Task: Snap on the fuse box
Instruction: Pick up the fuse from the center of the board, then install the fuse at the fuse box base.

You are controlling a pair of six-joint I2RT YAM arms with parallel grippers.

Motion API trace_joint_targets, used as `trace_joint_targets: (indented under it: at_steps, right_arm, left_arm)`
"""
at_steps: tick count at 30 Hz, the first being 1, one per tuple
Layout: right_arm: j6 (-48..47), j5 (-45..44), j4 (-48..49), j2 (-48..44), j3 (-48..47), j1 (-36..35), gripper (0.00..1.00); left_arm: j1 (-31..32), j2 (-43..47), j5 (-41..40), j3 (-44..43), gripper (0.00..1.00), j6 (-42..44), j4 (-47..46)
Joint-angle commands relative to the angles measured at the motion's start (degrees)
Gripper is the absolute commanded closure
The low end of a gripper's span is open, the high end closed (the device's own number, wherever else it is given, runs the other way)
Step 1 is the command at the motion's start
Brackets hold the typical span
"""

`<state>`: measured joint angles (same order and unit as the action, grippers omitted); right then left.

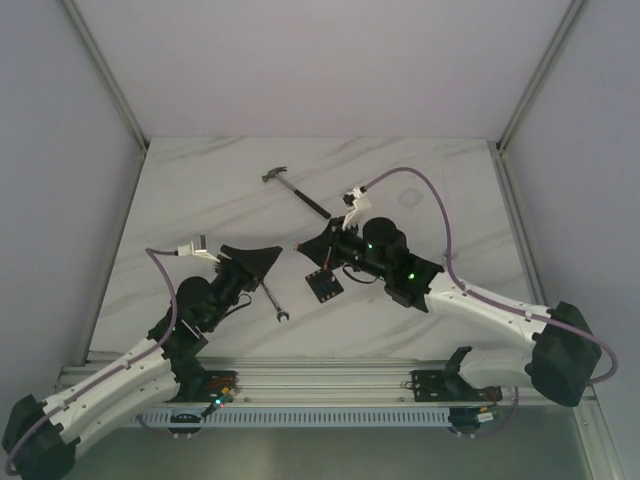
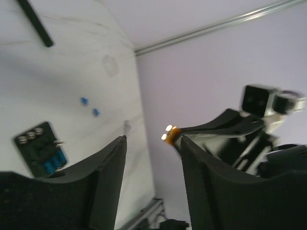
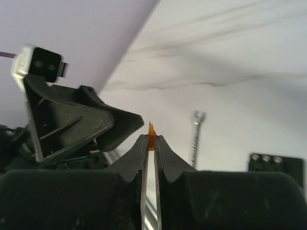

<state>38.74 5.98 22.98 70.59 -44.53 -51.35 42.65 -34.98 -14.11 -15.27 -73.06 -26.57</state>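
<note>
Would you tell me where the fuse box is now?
In the top view, the fuse box sits near the centre, right of the wrench, just below the right gripper in frame.

Black fuse box [image 1: 323, 284], orange fuse [image 3: 151, 131], white table [image 1: 200, 190] (grey veins)

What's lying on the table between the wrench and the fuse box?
Nothing: only bare tabletop separates the wrench and the fuse box, seen in the top and right wrist views.

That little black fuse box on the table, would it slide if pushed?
Probably yes: the fuse box looks small, plastic and light, lying loose on the smooth marble table, nothing holding it. Flat and low, it should slide rather than tip.
</note>
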Motion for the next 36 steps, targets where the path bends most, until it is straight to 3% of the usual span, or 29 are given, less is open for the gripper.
trace_joint_targets:
  at_steps: [1, 11, 21, 27, 36]
  right_arm:
    - [-9.22, -4.87, -22.25, 2.69, -7.98, 0.14, 1.0]
    - [-17.42, -10.53, -44.39, 15.8, -22.97, -0.47, 1.0]
    - [-21.96, -13.45, -53.94, 28.71, -33.75, -1.09, 1.0]
    - [-23.88, -13.18, -57.6, 34.88, -38.16, -1.79, 1.0]
    - [-25.79, -13.08, -61.31, 39.9, -42.22, -2.66, 1.0]
  left_arm:
    - [-0.05, 0.74, -3.24, 0.25, 0.4, 7.14, 9.52]
    - [-1.57, -10.02, 1.05, -1.32, 0.2, 13.56, 10.57]
    - [-9.41, -26.12, 14.79, -0.92, 0.0, 14.58, 1.26]
    - [-13.06, -31.77, 18.8, -1.33, 0.0, 14.84, -1.48]
    - [-17.17, -33.13, 21.57, -1.19, 0.0, 15.17, -1.13]
